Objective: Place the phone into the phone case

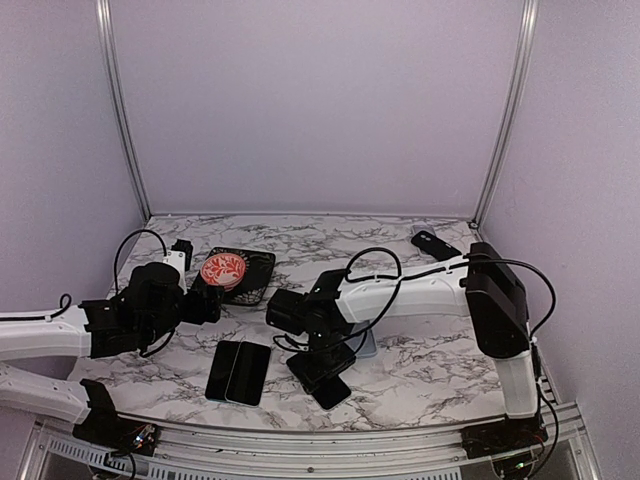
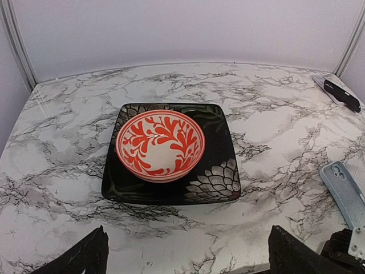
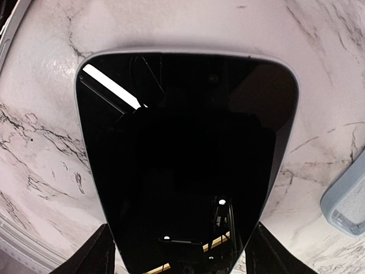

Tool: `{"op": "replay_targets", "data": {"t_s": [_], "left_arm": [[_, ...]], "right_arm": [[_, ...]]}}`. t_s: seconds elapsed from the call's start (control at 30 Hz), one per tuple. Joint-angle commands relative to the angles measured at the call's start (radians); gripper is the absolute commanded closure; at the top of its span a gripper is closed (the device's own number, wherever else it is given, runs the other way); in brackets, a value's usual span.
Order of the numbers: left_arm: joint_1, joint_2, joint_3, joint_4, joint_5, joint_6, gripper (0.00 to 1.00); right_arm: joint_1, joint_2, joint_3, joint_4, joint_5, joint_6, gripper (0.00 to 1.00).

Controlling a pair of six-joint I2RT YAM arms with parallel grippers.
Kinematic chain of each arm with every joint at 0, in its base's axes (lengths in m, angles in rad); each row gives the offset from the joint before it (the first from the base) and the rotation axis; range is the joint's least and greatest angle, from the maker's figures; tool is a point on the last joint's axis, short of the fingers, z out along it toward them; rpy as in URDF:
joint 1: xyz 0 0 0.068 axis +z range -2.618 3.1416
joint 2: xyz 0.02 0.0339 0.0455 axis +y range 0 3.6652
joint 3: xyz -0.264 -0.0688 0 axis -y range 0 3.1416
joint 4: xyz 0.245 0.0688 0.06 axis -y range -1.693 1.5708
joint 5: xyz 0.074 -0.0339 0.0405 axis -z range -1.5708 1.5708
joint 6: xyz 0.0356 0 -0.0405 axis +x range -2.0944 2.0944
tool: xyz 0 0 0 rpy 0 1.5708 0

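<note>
The phone (image 3: 182,160), a black glossy slab with a pale rim, lies flat on the marble near the front edge (image 1: 335,390). My right gripper (image 3: 185,254) reaches down over its near end, and its two dark fingers (image 3: 100,254) press against the phone's long edges (image 1: 322,368). The phone case (image 3: 348,202), light blue and empty, lies just to the right of the phone (image 1: 366,345) and also shows at the right edge of the left wrist view (image 2: 345,191). My left gripper (image 2: 185,257) hovers open and empty in front of the plate (image 1: 205,305).
A red-and-white patterned bowl (image 2: 161,144) sits on a black square plate (image 2: 219,182) at the back left (image 1: 258,280). Two dark flat slabs (image 1: 240,372) lie side by side left of the phone. A black tool (image 2: 341,94) rests at the back right.
</note>
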Motion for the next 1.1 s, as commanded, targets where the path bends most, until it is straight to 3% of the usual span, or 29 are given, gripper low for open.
{"op": "replay_targets", "data": {"t_s": [0.0, 0.1, 0.23, 0.43, 0.6, 0.8, 1.07], "left_arm": [[0.000, 0.020, 0.038, 0.025, 0.006, 0.018, 0.01], [-0.001, 0.029, 0.043, 0.022, 0.007, 0.018, 0.01], [0.000, 0.036, 0.052, 0.023, 0.003, 0.018, 0.01], [0.001, 0.057, 0.069, 0.022, -0.006, 0.023, 0.01], [0.002, 0.086, 0.082, 0.029, -0.014, 0.028, 0.01], [0.002, 0.139, 0.097, 0.039, -0.008, 0.036, 0.01], [0.002, 0.163, 0.099, 0.043, -0.005, 0.040, 0.01]], "right_arm": [[0.010, -0.003, 0.031, -0.008, 0.031, 0.015, 0.51], [0.007, -0.038, 0.040, 0.018, 0.079, 0.020, 0.55], [-0.006, -0.145, 0.004, 0.177, 0.135, 0.008, 0.61], [-0.049, -0.314, -0.183, 0.437, 0.358, 0.059, 0.63], [-0.083, -0.393, -0.325, 0.533, 0.591, 0.175, 0.66], [-0.099, -0.442, -0.464, 0.662, 0.725, 0.259, 0.71], [-0.121, -0.400, -0.527, 0.707, 0.632, 0.260, 0.72]]}}
